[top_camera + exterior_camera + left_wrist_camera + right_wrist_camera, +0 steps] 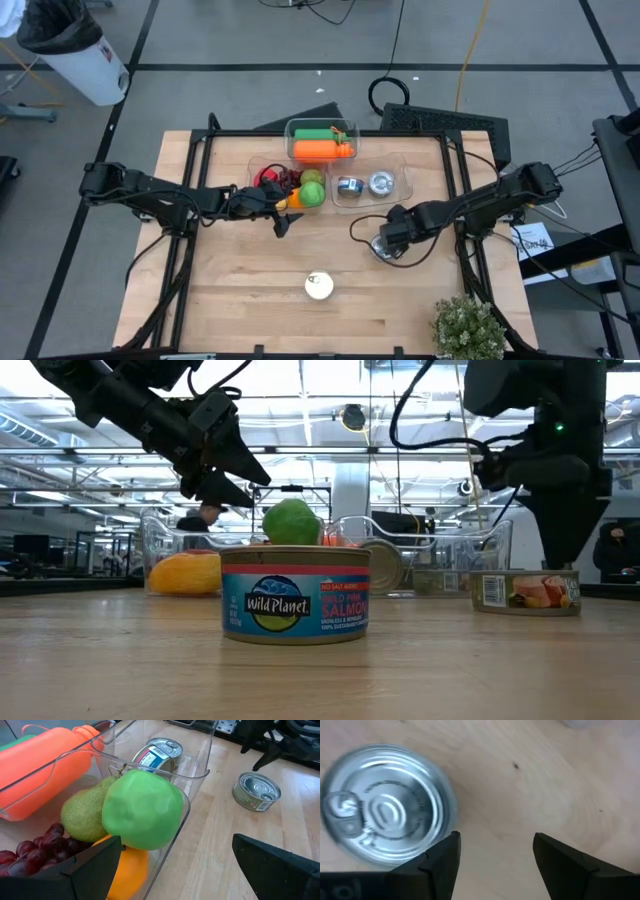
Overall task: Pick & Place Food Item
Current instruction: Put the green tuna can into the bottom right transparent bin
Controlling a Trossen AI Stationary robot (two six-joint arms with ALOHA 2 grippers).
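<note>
Wooden tabletop (250, 290) carries clear bins (300, 190) of fruit near its far edge and a Wild Planet salmon can (319, 286) toward the front. Left gripper (285, 212) hangs wide open, empty, beside a green apple (142, 810). Right gripper (495, 855), fingers parted and holding nothing, hovers beside a tin (385, 815) lying on the wood.

You have two matte black jointed arms, the left arm (150, 192) and the right arm (490, 200), each built of chunky rounded segments with thin black cables looping alongside. Each ends in two flat, wedge-shaped dark fingers (90, 867), and faint pale lettering marks one right finger (340, 887).
</note>
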